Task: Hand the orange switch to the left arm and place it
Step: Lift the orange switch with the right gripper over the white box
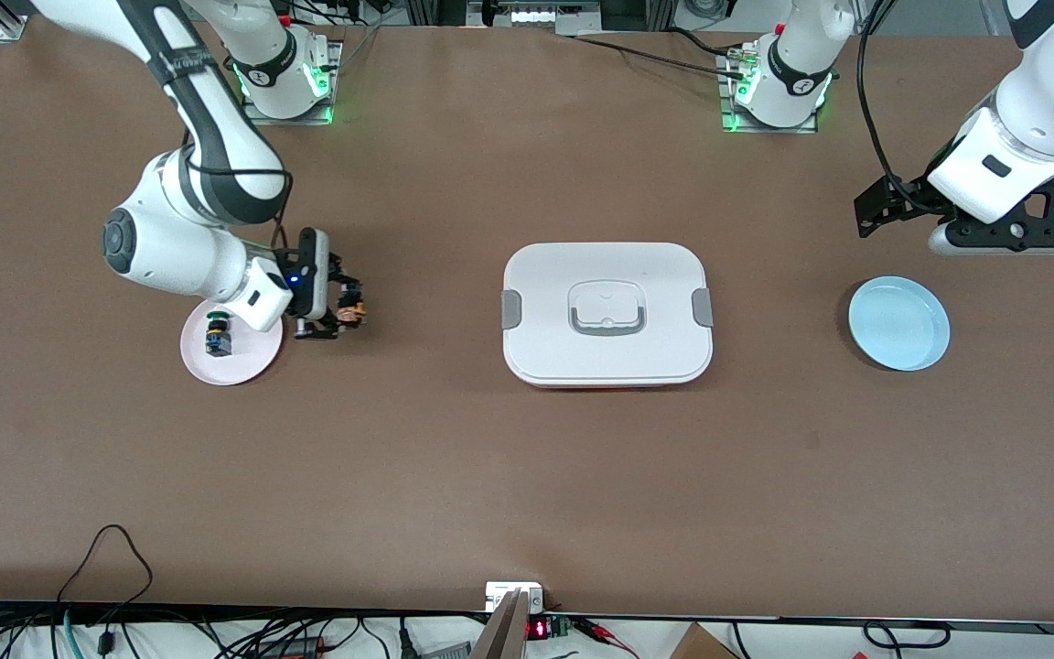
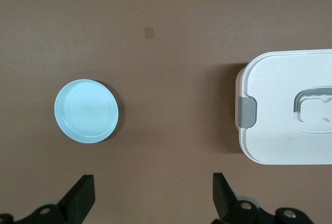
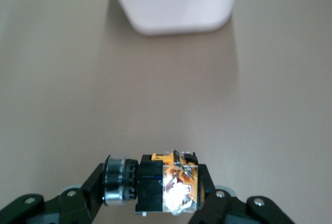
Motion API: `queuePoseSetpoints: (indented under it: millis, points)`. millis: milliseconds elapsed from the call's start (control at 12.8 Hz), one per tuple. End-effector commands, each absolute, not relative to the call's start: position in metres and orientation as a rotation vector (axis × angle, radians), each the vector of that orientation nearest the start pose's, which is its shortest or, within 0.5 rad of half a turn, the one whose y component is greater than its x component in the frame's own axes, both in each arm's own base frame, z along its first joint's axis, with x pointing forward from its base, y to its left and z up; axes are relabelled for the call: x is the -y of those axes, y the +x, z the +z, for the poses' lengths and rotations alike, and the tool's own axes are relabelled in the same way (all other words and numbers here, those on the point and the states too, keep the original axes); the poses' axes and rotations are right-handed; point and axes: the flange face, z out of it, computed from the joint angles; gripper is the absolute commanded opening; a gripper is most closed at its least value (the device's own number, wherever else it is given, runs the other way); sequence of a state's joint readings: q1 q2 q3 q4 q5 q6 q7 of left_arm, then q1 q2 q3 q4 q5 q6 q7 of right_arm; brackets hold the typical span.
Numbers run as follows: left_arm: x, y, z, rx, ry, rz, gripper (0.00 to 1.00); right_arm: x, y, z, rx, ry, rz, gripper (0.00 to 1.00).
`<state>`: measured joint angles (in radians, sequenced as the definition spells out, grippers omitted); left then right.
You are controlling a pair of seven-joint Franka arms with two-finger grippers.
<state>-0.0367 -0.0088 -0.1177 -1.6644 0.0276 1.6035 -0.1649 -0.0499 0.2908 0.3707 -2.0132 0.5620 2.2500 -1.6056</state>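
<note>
Right pincer (image 1: 347, 311) clamped on orange switch, low over table; left pincer (image 2: 153, 195) spread wide, waiting aloft

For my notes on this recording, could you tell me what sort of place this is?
Most likely a robotics lab bench: two arms bolted to a brown table, cables along its edge, and staged props, a box and blue plate. The right gripper holds the orange switch.

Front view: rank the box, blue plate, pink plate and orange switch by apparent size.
1. box
2. blue plate and pink plate, which look alike
3. orange switch, held in the right claw
</note>
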Motion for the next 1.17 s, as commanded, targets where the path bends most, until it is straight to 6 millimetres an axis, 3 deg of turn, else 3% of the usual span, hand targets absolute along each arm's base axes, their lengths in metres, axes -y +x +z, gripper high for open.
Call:
queuePoseSetpoints:
  millis: [0,235,469,547,704,938,1095]
  points:
    - [0.086,0.546,0.593,0.017,-3.123,0.115,1.00,-0.257,0.559,0.368,1.672,-1.888,-0.460,0.16]
    - [0.091,0.539,0.584,0.026,-3.214,0.273,1.00,-0.324,0.545,0.401,1.491,-1.832,-0.578,0.16]
    - [0.108,0.528,0.565,-0.004,-3.325,0.575,1.00,-0.374,0.526,0.420,1.348,-1.784,-0.670,0.16]
    - [0.115,0.526,0.566,-0.034,-3.418,0.639,1.00,-0.386,0.523,0.428,1.322,-1.774,-0.700,0.17]
    - [0.098,0.536,0.573,0.016,-3.641,0.693,1.00,-0.404,0.515,0.434,1.264,-1.751,-0.714,0.17]
    - [0.068,0.567,0.540,-0.146,-4.024,0.742,1.00,-0.428,0.498,0.438,1.141,-1.737,-0.732,0.17]
    - [0.063,0.581,0.520,-0.051,-4.170,0.758,1.00,-0.429,0.496,0.435,1.118,-1.733,-0.720,0.17]
